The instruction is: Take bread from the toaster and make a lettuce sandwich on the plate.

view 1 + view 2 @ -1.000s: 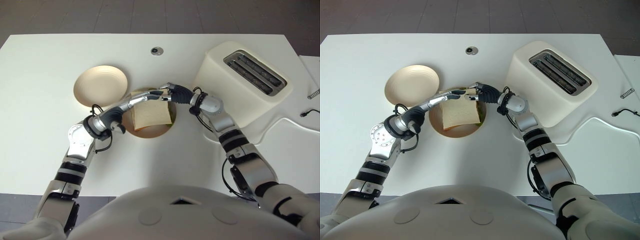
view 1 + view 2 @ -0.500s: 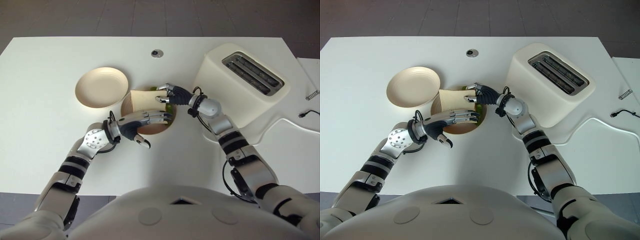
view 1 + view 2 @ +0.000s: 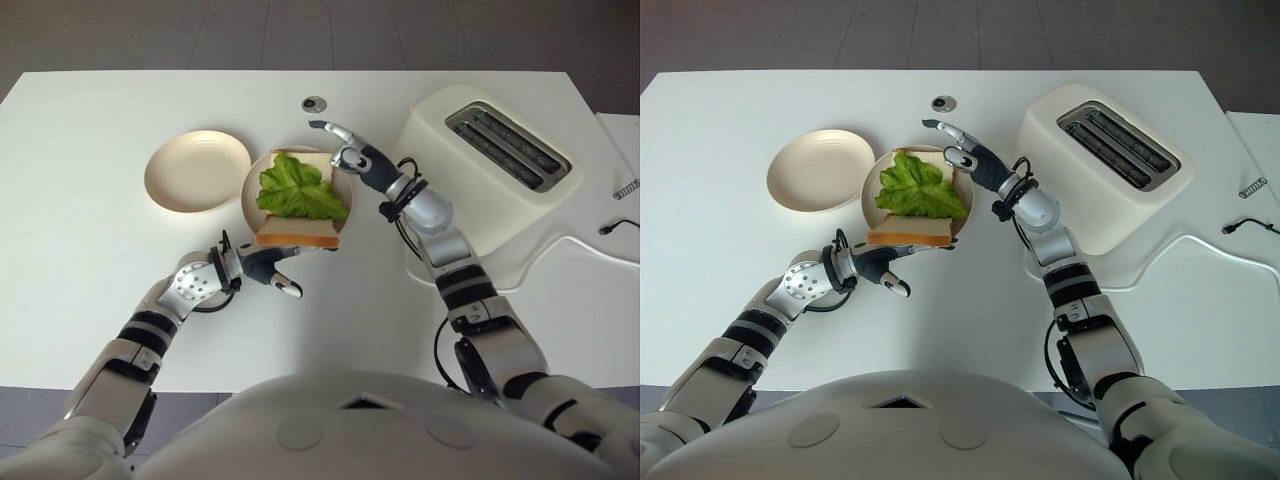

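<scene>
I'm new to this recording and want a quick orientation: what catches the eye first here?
The bright green lettuce leaf lies on a lower slice on the plate at mid-table. At the plate's near edge the left hand is open by a second slice, while the right hand hovers open over the far rim. A large white toaster stands to the right.

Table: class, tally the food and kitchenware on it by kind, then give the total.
Plates: 2, the bare plate and the food plate
Bread: 2, the lower slice under the lettuce and the second slice by the left hand
Lettuce: 1
Toaster: 1
Total: 6
</scene>
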Controlling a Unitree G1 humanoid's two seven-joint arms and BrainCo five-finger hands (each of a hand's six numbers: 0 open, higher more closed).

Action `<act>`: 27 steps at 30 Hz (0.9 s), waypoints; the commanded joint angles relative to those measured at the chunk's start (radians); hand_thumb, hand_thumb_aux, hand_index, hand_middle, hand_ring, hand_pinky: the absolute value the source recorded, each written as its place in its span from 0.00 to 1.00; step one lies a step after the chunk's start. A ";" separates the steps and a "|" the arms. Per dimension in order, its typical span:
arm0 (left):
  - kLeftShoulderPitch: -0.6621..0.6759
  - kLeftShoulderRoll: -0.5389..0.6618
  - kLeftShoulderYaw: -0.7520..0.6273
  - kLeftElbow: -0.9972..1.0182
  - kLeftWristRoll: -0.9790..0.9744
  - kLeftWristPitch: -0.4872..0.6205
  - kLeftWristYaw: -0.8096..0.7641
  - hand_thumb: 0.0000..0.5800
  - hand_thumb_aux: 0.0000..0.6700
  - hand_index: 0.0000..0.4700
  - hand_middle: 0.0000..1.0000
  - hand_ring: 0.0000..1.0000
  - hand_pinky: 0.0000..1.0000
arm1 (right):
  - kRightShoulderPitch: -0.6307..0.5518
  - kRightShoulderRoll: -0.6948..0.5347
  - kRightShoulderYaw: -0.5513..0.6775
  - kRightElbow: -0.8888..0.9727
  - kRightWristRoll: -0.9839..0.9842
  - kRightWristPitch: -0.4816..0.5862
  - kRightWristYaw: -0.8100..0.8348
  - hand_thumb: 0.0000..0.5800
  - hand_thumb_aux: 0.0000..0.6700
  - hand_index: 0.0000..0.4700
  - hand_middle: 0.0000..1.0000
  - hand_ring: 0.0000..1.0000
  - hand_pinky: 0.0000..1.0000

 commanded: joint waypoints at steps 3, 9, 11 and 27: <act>0.031 0.021 -0.028 0.023 -0.012 0.011 -0.032 0.00 0.00 0.00 0.00 0.00 0.00 | -0.009 0.016 -0.028 0.005 0.035 0.013 0.003 0.00 0.00 0.00 1.00 1.00 1.00; 0.056 0.046 -0.044 -0.052 -0.141 -0.013 -0.095 0.00 0.00 0.00 0.00 0.00 0.00 | 0.005 0.023 -0.016 0.024 0.035 0.017 0.024 0.00 0.00 0.00 1.00 1.00 1.00; 0.065 0.057 -0.045 -0.086 -0.194 -0.016 -0.120 0.00 0.00 0.00 0.00 0.00 0.00 | 0.008 0.025 -0.015 0.030 0.033 0.015 0.027 0.00 0.00 0.00 1.00 1.00 1.00; 0.100 0.073 0.010 -0.289 -0.613 0.026 -0.282 0.00 0.00 0.00 0.00 0.00 0.00 | 0.015 0.066 -0.073 -0.015 0.095 -0.030 0.000 0.00 0.00 0.00 1.00 1.00 1.00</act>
